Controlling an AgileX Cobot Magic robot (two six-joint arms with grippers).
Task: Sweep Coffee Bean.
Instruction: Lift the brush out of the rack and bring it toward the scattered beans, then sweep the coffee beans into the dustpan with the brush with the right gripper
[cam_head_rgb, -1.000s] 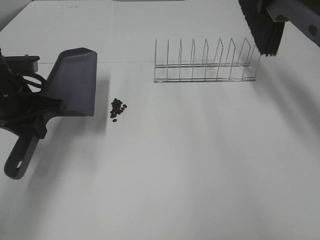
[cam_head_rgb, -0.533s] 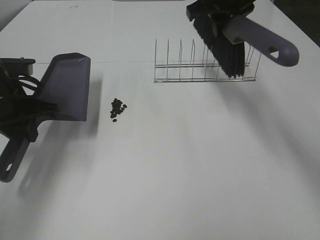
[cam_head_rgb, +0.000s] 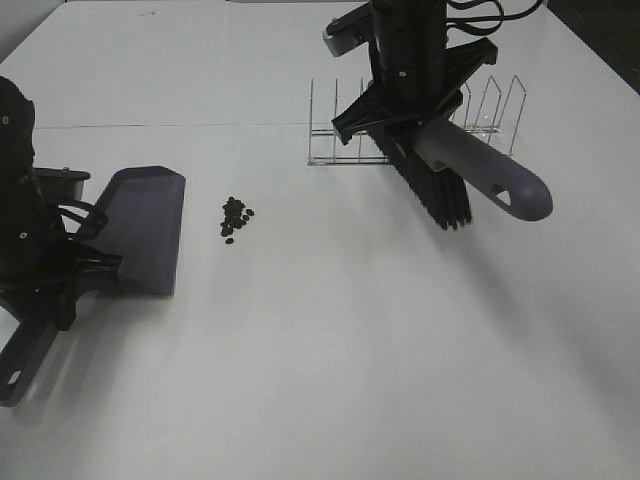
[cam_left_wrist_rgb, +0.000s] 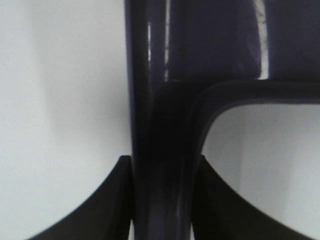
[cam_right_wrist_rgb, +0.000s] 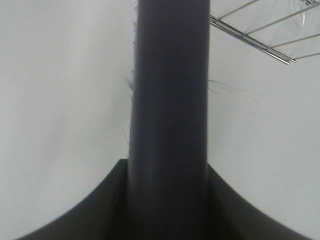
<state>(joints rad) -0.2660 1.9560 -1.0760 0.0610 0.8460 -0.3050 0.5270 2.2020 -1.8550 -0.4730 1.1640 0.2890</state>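
Note:
A small heap of dark coffee beans (cam_head_rgb: 235, 218) lies on the white table, left of centre. My left gripper (cam_head_rgb: 72, 272) is shut on the handle of the grey-purple dustpan (cam_head_rgb: 142, 228), whose open mouth faces the beans from their left; the handle fills the left wrist view (cam_left_wrist_rgb: 162, 165). My right gripper (cam_head_rgb: 405, 110) is shut on the handle of the brush (cam_head_rgb: 440, 185), held in the air to the right of the beans, bristles down. The brush handle fills the right wrist view (cam_right_wrist_rgb: 170, 120).
A wire dish rack (cam_head_rgb: 480, 115) stands at the back right, just behind the brush; it also shows in the right wrist view (cam_right_wrist_rgb: 260, 37). The white table (cam_head_rgb: 330, 360) stretches bare toward the front.
The brush has come down and leftward from the far right corner to in front of the rack. The dustpan has lowered and tilted flatter toward the table, still left of the beans.

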